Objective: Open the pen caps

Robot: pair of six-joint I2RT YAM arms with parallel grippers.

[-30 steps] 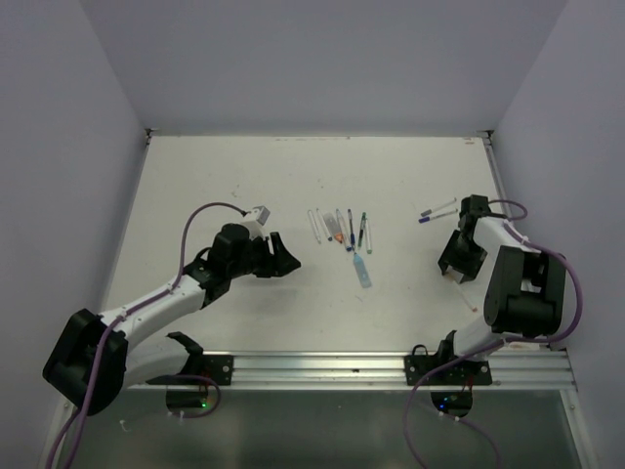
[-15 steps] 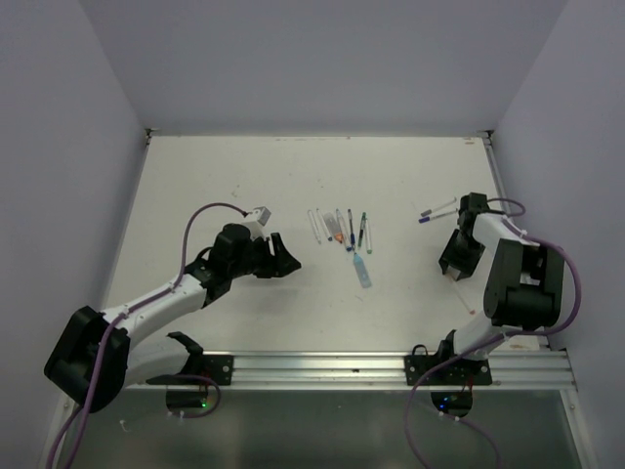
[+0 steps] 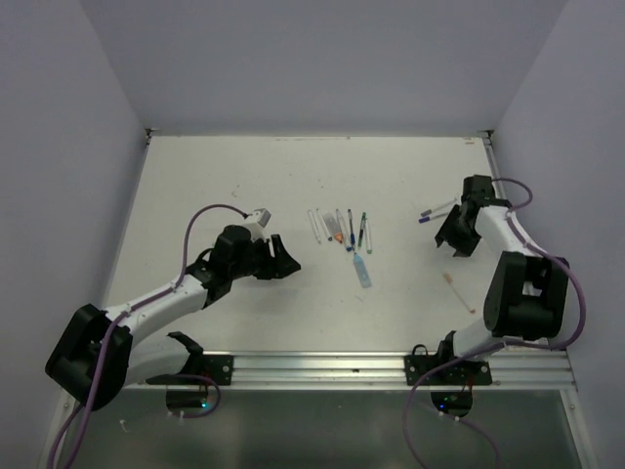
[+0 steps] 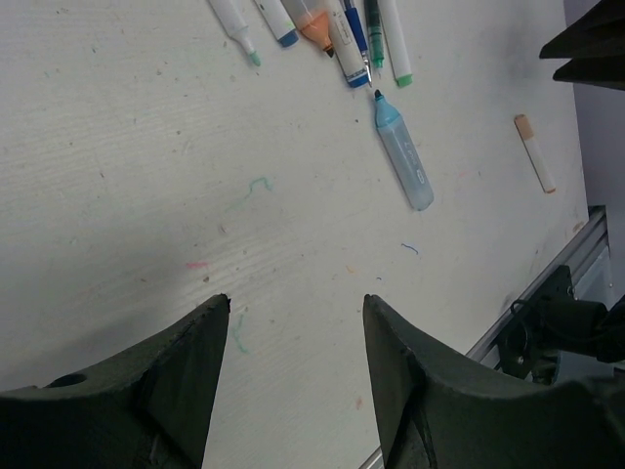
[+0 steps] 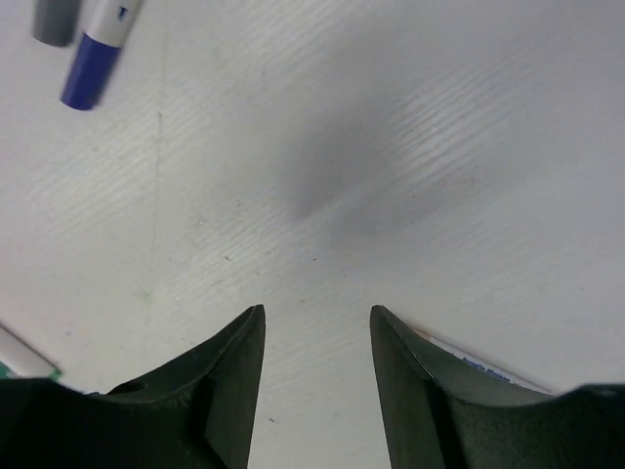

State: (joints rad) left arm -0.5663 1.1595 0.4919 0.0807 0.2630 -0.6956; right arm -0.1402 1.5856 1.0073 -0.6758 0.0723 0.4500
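Slim cylindrical pens [image 3: 340, 228] rowed midway across scuffed white table [image 3: 225, 176]. Left hand [image 4: 295, 303] near-left of them, dark fingers apart, empty. Right hand [image 5: 317, 318] far right, likewise apart, beside blue pen cap [image 5: 90, 70].

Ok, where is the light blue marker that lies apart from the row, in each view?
Top external: the light blue marker lies mid-table, just on the near side of the row of pens.
Left wrist: upper right, below the same row.
Right wrist: not in it.
Shared landmark: the row of pens.
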